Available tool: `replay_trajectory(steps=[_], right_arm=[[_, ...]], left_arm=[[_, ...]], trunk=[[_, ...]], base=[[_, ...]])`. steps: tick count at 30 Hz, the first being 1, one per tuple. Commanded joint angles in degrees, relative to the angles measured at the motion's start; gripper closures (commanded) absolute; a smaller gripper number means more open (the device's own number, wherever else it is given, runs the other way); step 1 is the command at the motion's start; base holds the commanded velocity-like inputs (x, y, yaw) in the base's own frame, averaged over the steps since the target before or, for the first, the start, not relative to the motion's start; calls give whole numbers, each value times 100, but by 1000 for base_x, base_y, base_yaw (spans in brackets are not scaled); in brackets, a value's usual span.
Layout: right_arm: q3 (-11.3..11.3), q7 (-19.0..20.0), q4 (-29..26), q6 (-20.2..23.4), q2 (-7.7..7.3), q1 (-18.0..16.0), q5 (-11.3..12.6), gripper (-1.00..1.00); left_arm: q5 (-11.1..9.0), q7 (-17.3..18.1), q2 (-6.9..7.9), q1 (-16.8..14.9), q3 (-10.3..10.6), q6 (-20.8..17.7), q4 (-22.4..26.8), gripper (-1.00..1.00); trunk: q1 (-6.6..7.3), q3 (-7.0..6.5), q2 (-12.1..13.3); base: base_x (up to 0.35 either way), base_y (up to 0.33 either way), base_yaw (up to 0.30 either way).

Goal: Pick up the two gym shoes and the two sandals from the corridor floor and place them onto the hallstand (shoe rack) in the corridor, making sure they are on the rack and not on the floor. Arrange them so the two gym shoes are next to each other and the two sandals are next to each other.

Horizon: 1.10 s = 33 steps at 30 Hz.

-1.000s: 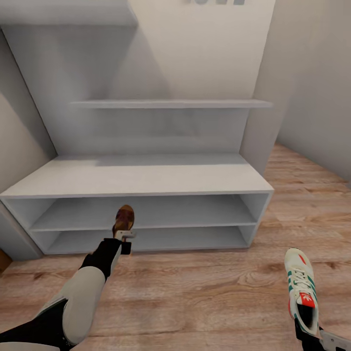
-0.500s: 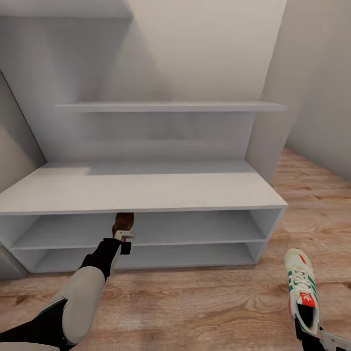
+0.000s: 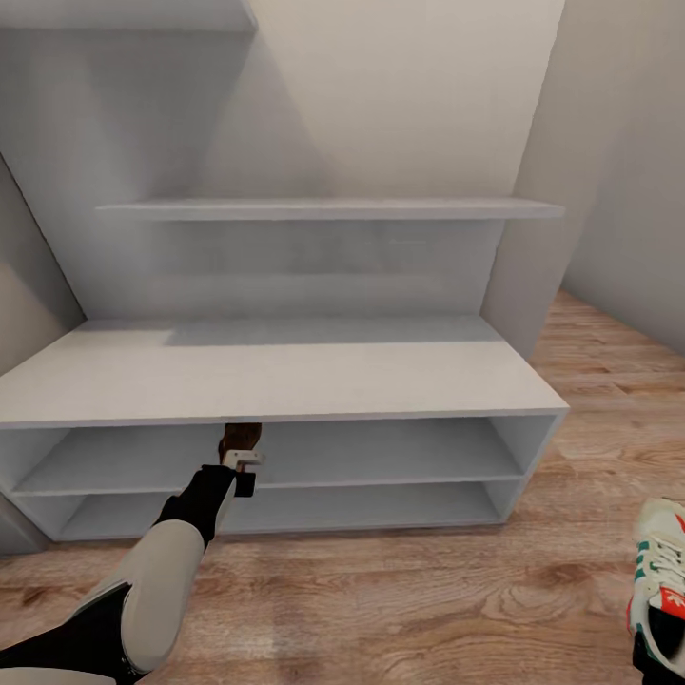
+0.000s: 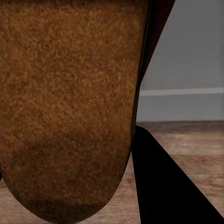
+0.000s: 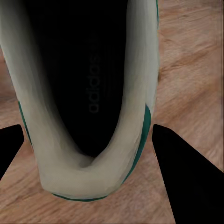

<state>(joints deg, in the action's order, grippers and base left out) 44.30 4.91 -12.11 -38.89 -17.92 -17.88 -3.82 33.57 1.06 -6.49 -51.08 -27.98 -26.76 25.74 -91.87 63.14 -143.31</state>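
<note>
The hallstand (image 3: 285, 371) spans most of the head view: a wide, low, pale-grey unit with a flat top, two long open shelf compartments beneath it, a tall back panel and upper shelves fixed to that panel. It stands on the corridor floor (image 3: 400, 599), light brown wood-grain planks that run along its front and off to the right.

The left arm (image 3: 152, 580) reaches forward from the lower left toward the upper compartment. Its left pincer (image 3: 243, 463) grips a brown sandal (image 3: 241, 436) by the heel end, with the sandal's front passing under the edge of the hallstand's top and into the mouth of the upper compartment. Whether the sandal touches the shelf cannot be told. In the left wrist view the sandal (image 4: 70, 107) shows its suede-like brown surface very close, with one dark finger (image 4: 168, 186) beside it.

At the lower right of the head view a gym shoe (image 3: 658, 580), off-white with green stripes and red marks, is held above the floor. In the right wrist view the right pincer (image 5: 88, 158) is closed on the gym shoe (image 5: 135, 93) at its heel, a dark finger on either side.
</note>
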Motion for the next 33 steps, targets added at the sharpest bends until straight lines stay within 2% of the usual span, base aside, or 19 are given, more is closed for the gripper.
replay_trajectory(steps=[1, 3, 7, 12, 33], right_arm=[[188, 37, 7, -17, -43, -5, -48, 100], [287, 37, 7, -15, -84, -5, -49, 100], [350, 37, 7, -14, -115, -5, -49, 100], [358, 37, 7, -21, -122, -5, -49, 100], [360, 37, 7, -22, -124, -5, -49, 100]], left_arm=[[44, 26, -4, -1, -32, -22, 10, 100], [44, 26, -2, 0, -32, -22, 10, 100], [45, 26, -1, 2, -32, -22, 10, 100], [45, 26, 12, 2, -32, -22, 10, 100], [32, 31, 36, 58, -28, -19, 10, 100]], trunk=[[1, 5, -2], [1, 5, -2], [1, 5, -2], [1, 5, -2], [1, 5, -2]], base=[[1, 0, 0], [0, 0, 0], [169, 0, 0], [227, 0, 0], [70, 0, 0]])
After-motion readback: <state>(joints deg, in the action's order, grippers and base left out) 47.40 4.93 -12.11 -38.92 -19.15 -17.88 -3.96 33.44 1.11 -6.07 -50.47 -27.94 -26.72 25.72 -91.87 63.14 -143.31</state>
